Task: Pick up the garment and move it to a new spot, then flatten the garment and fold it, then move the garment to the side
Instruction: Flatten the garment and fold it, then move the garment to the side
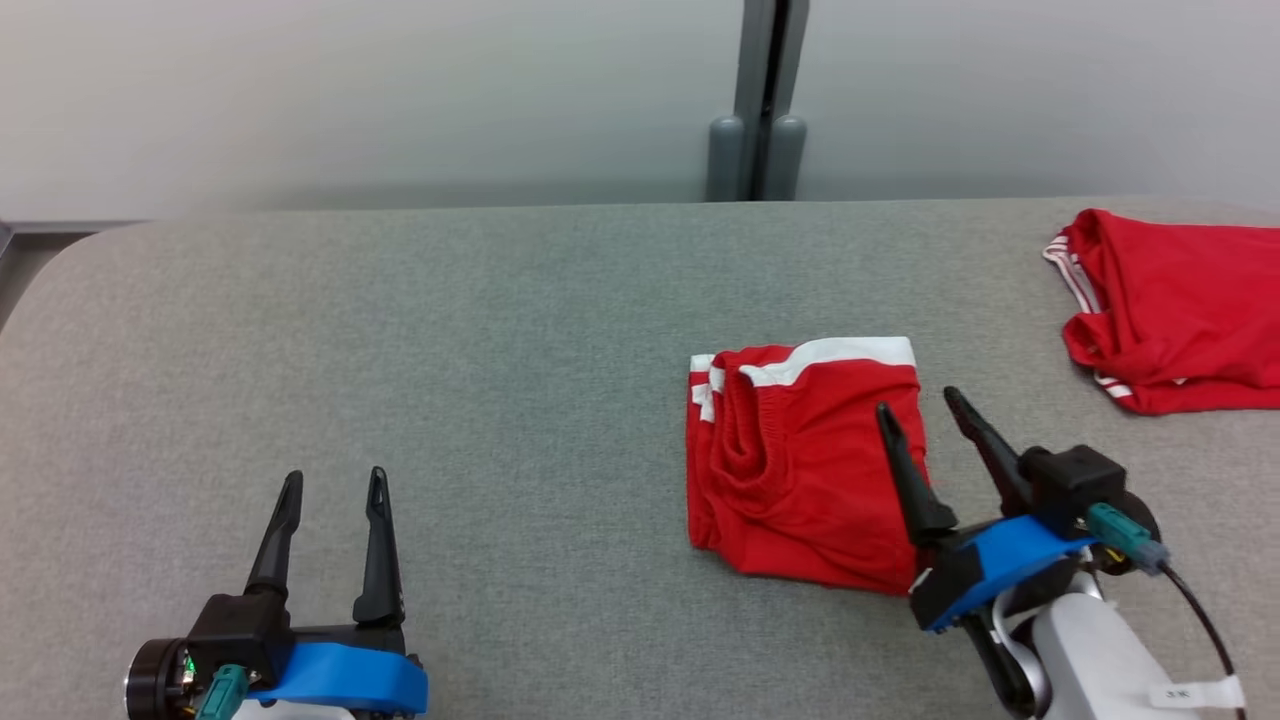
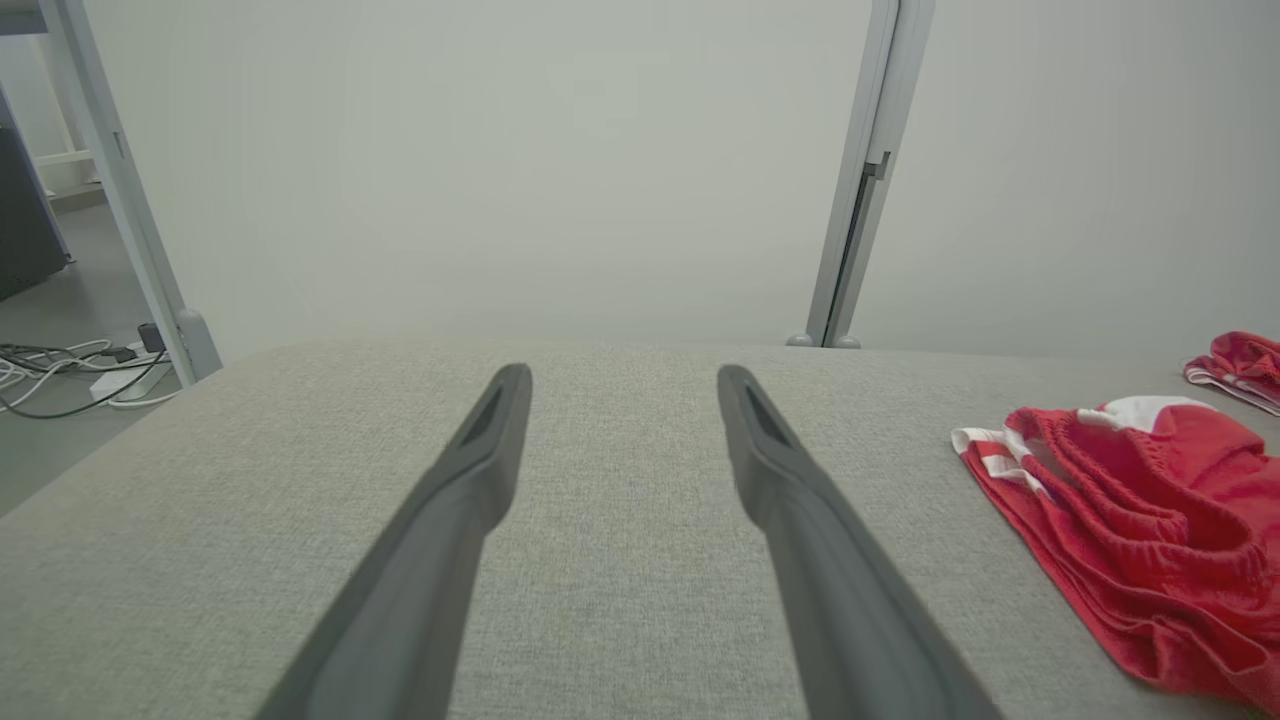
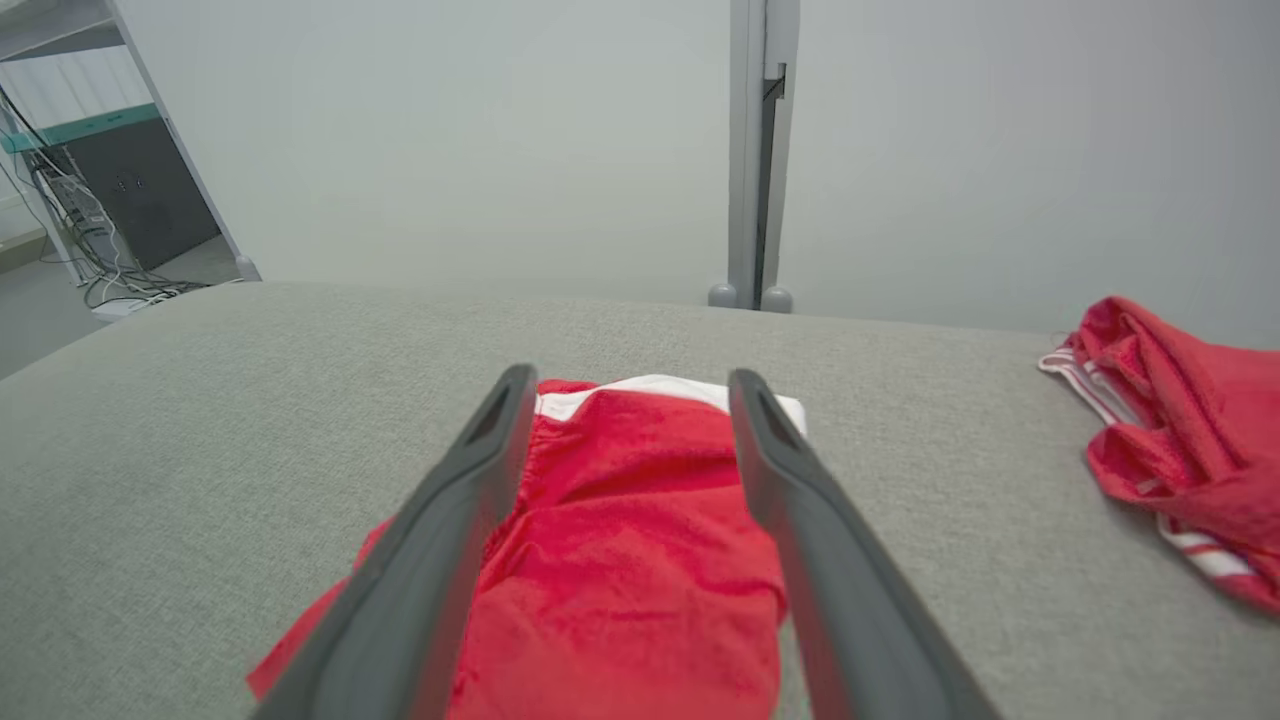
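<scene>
Folded garment [image 1: 800, 470] is lying on the table [image 1: 400, 330] under the spread right hand [image 1: 916, 400], second garment [image 1: 1180, 310] aside; left hand [image 1: 335, 475] spread too, its view showing floor cables [image 2: 60, 365].

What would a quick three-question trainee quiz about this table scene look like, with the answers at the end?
1. True or false: the right gripper is shut on the folded red shorts.
2. Where on the grey table does the other red garment lie? A) at its left edge; B) at its right edge, apart from the shorts; C) on top of the shorts.
3. Fill in: the left gripper has its jaws ___ over bare table.
Key: 1 false, its jaws are open over the shorts; 2 B; 3 open.
</scene>
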`<state>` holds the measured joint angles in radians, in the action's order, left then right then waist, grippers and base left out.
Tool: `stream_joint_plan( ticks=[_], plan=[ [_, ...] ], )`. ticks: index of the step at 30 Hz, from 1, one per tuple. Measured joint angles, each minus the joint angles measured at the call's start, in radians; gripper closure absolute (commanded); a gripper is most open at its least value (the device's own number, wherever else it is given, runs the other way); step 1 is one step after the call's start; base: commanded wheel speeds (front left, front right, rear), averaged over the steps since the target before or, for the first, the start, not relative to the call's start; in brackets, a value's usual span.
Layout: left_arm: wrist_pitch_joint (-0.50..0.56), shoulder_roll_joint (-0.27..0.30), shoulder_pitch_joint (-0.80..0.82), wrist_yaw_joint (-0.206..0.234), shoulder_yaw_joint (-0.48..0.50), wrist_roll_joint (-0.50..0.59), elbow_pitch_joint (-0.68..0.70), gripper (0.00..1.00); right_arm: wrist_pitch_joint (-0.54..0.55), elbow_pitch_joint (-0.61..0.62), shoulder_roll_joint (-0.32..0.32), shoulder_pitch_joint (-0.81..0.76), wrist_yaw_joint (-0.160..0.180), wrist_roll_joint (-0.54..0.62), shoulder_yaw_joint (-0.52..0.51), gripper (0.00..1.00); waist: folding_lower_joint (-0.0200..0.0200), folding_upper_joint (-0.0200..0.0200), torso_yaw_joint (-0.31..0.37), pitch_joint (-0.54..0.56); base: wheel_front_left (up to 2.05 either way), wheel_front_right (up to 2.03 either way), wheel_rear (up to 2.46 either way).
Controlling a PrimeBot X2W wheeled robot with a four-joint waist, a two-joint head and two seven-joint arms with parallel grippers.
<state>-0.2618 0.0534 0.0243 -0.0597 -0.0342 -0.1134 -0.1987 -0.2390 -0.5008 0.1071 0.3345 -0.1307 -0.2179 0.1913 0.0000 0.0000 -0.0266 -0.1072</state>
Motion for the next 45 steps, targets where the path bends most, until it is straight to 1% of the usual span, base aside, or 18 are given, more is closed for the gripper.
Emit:
stream_joint_plan(
  ticks=[3, 4, 11, 16, 19, 24, 30, 36, 45],
  plan=[
    [0.0, 0.003, -0.005, 0.002, 0.012, 0.0, 0.002, 0.0, -0.008, 0.06, 0.017, -0.036, 0.0, 0.007, -0.038, 0.0, 0.0, 0.0001, 0.022, 0.015, 0.0, 0.0, 0.0],
    [0.0, 0.006, -0.008, 0.002, 0.018, 0.0, 0.002, 0.0, -0.011, 0.095, 0.028, -0.063, 0.0, 0.007, -0.074, 0.0, 0.0, 0.0, 0.034, 0.025, 0.0, 0.0, 0.0],
    [0.0, 0.016, -0.039, 0.007, 0.036, -0.001, 0.008, 0.0, -0.014, 0.238, 0.025, -0.179, 0.0, 0.018, -0.181, 0.0, -0.0001, 0.0, 0.068, 0.064, 0.0, 0.0, 0.0],
    [0.0, 0.026, -0.065, 0.012, 0.041, -0.002, 0.012, 0.0, 0.011, 0.338, 0.001, -0.255, 0.0, 0.035, -0.234, 0.0, -0.0001, 0.0, 0.079, 0.09, 0.0, 0.0, 0.0],
    [0.002, 0.03, -0.077, 0.024, 0.044, -0.001, 0.022, 0.0, 0.037, 0.398, -0.015, -0.298, 0.0, 0.045, -0.248, 0.0, -0.0001, 0.0001, 0.08, 0.099, 0.0, 0.0, 0.0],
    [0.019, 0.036, -0.085, 0.025, 0.04, -0.001, 0.048, 0.0, 0.083, 0.469, -0.039, -0.37, 0.0, 0.054, -0.255, 0.0, -0.0001, 0.0, 0.065, 0.107, 0.0, 0.0, 0.0],
    [0.043, 0.044, -0.095, 0.029, 0.031, -0.001, 0.081, 0.0, 0.112, 0.494, -0.051, -0.424, 0.0, 0.056, -0.24, 0.0, 0.0, 0.0, 0.05, 0.112, 0.0, 0.0, 0.0],
    [0.065, 0.048, -0.105, 0.037, 0.024, -0.001, 0.118, 0.0, 0.117, 0.494, -0.054, -0.429, 0.0, 0.058, -0.24, 0.0, 0.0, 0.0, 0.045, 0.114, 0.0, 0.0, 0.0],
    [0.076, 0.056, -0.118, 0.042, 0.02, -0.003, 0.136, 0.0, 0.121, 0.488, -0.055, -0.43, 0.0, 0.053, -0.243, 0.0, 0.0, 0.0, 0.045, 0.111, 0.0, 0.0, 0.0]
  ],
)
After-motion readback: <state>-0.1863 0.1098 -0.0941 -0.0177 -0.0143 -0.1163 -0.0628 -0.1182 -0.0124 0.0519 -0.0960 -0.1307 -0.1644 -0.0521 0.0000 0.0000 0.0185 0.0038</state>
